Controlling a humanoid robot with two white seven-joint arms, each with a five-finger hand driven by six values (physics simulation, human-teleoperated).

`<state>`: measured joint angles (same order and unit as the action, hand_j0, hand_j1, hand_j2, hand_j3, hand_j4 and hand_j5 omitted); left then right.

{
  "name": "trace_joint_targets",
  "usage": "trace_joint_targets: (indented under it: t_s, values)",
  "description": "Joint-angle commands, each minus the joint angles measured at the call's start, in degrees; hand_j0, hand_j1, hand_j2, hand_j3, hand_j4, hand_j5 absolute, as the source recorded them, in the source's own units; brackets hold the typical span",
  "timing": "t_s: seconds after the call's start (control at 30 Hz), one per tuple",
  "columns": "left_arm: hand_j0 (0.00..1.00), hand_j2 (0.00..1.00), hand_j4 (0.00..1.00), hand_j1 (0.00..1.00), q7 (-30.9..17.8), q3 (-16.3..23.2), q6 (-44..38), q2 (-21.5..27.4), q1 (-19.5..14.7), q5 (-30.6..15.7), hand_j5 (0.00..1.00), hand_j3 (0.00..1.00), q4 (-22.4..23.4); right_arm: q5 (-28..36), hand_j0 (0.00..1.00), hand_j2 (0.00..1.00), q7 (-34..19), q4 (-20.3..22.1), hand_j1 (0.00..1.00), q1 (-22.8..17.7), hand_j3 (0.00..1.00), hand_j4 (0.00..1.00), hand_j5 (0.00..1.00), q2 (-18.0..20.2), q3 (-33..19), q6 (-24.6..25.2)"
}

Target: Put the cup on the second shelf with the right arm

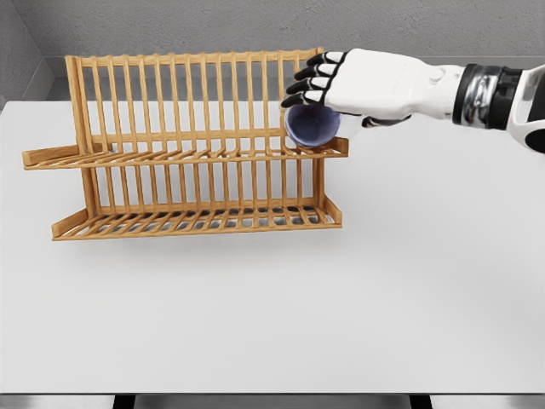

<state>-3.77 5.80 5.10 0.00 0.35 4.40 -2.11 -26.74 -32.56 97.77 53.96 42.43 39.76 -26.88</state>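
Head view: cup [312, 125] sits upper right of centre, at the right end of the upper shelf [179, 155] of the wooden rack [196, 136], its mouth facing the camera. Small, dark blue-violet, glossy, round-bodied. Judged light, rigid and likely slick; brittle if dropped. The best hold looks to be across the outer wall near the rim. Right hand [358, 83] enters from the right edge, fingers curled down over the cup's top, apparently gripping it. Whether the cup's weight rests on the slats: cannot tell. Left arm is not visible.
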Motion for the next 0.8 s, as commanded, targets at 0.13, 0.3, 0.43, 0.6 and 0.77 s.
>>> trace_joint_targets:
  t_s: [0.13,0.3,0.43,0.6,0.77]
  values:
    - [1.0,1.0,1.0,1.0,0.0,-0.1,0.0,0.0,0.0,0.0,1.0,1.0,0.0,0.3,1.0,1.0,-0.1,2.7,1.0,-0.3,1.0,1.0,1.0,4.5,-9.2,-0.2]
    - [1.0,1.0,1.0,1.0,0.0,0.0,0.0,0.0,0.0,0.0,1.0,1.0,0.0,0.4,1.0,1.0,0.0,-2.2,1.0,-12.7,1.0,1.0,1.0,12.9,-18.9,-0.1]
    - [1.0,1.0,1.0,1.0,0.0,0.0,0.0,0.0,0.0,0.0,1.0,1.0,0.0,-0.1,1.0,1.0,-2.4,-12.1,1.0,-18.4,1.0,1.0,1.0,7.2,-20.9,-0.2]
    - [1.0,1.0,1.0,1.0,0.0,0.0,0.0,0.0,0.0,0.0,1.0,1.0,0.0,-0.2,1.0,1.0,-2.4,-12.0,1.0,-22.2,1.0,1.0,1.0,-5.9,-25.5,-1.1]
    - [1.0,1.0,1.0,1.0,0.0,0.0,0.0,0.0,0.0,0.0,1.0,1.0,0.0,-0.2,1.0,1.0,-2.4,-12.0,1.0,-25.0,1.0,1.0,1.0,-7.2,-25.8,-0.3]
